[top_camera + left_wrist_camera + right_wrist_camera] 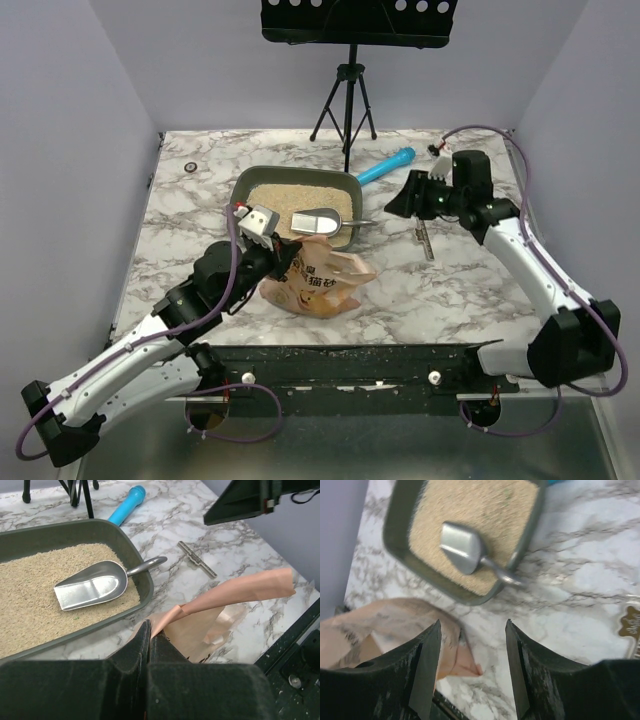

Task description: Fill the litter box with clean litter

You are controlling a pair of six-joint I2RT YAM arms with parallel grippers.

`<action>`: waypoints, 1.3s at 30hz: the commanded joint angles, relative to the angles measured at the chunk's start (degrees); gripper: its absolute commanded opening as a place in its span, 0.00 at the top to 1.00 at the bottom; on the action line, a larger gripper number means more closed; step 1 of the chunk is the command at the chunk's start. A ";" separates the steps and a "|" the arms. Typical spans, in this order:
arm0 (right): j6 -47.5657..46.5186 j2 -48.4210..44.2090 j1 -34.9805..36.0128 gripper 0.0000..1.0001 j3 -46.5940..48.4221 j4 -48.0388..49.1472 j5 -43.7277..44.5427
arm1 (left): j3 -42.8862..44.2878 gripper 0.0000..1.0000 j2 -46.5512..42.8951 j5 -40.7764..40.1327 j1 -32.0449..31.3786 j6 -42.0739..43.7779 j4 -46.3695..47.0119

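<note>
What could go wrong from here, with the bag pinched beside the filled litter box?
1. The left claw is shut on only a thin edge of the bag. The bag may slip or tear, and anything left inside could spill on the table.
2. The scoop lies on the litter with its handle sticking out over the litter box rim, close to the bag. Moving the bag past could snag the handle and flick litter out.

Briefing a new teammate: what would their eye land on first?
The dark litter box mid-table, holding beige litter, with a silver scoop lying in it. In front, the left gripper pinches a crinkled orange-pink bag, while the right gripper hovers with jaws open to the right.
</note>
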 commanded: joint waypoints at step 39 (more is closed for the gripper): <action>-4.57 -5.73 13.13 0.26 -42.16 84.63 -35.98 | 13.23 1.00 -2.40 9.34 -0.03 14.12 -17.45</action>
